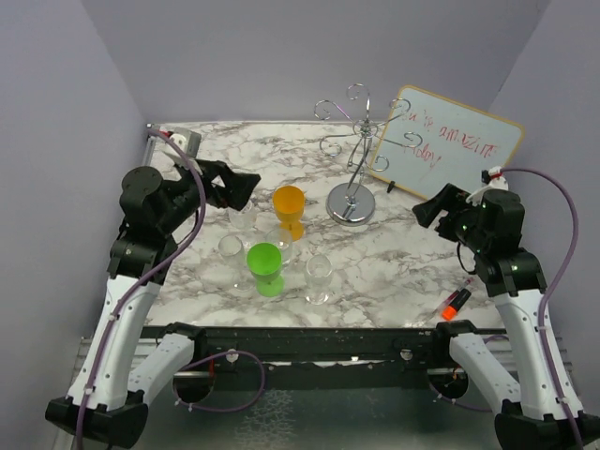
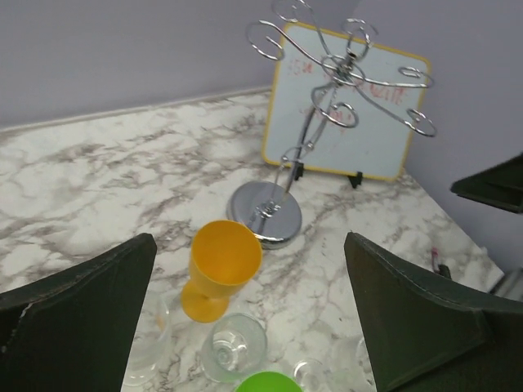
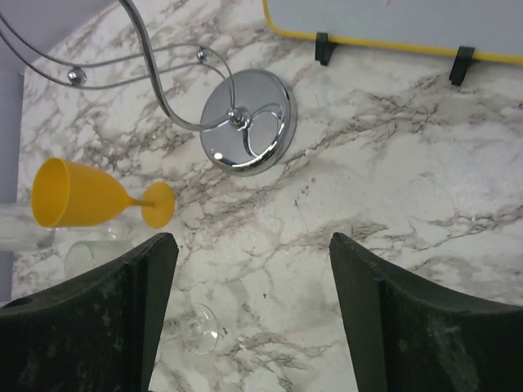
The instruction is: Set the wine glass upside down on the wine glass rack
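Note:
The chrome wine glass rack stands at the back centre of the marble table, its spiral arms bare. Four clear wine glasses stand upright in front of it: two on the left, one in the middle and one on the right, whose foot shows in the right wrist view. My left gripper hovers open above and left of the glasses, holding nothing. To the right of the rack, my right gripper hangs open and empty.
An orange goblet and a green goblet stand among the clear glasses. A yellow-framed whiteboard leans behind the rack at the back right. A red marker lies near the right arm.

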You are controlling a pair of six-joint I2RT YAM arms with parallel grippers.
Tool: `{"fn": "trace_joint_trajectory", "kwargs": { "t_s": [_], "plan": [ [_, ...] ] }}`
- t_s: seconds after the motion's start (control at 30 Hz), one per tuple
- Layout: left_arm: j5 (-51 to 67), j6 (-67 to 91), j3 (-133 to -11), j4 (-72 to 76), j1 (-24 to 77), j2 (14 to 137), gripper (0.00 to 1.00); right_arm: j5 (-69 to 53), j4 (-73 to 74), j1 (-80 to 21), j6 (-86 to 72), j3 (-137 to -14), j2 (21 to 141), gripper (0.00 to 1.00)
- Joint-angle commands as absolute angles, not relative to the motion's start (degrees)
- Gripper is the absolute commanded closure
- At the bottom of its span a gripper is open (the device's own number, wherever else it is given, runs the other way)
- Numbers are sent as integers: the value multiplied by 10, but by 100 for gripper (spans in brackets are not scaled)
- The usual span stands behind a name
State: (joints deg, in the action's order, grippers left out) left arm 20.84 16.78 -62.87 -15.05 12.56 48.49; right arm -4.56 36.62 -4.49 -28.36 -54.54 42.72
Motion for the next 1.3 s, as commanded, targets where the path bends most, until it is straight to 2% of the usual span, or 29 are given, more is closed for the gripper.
{"fn": "trace_joint_trajectory", "kwargs": {
  "t_s": [0.0,0.13,0.23,0.33,0.63,0.8,1.17,1.27],
  "plan": [
    [367,191,-633,-142,142,536,1,-108,364,-43,-326,-498,426,23],
    [351,184,-634,-142,223,560,14,-138,341,-42,-350,-460,434,30],
    [347,181,-626,-142,298,579,27,-149,334,-43,-363,-442,445,31],
    [339,164,-607,-153,371,598,34,-148,331,-43,-370,-429,453,31],
    [348,42,-595,-258,509,645,38,-145,336,-43,-379,-407,461,31],
    [218,24,-595,-296,568,681,45,-147,333,-43,-388,-401,461,31],
    [91,-34,-657,-384,620,791,70,-154,332,-43,-393,-405,467,30],
    [96,-37,-672,-391,625,790,71,-154,330,-43,-395,-406,466,31]
  ]
}}
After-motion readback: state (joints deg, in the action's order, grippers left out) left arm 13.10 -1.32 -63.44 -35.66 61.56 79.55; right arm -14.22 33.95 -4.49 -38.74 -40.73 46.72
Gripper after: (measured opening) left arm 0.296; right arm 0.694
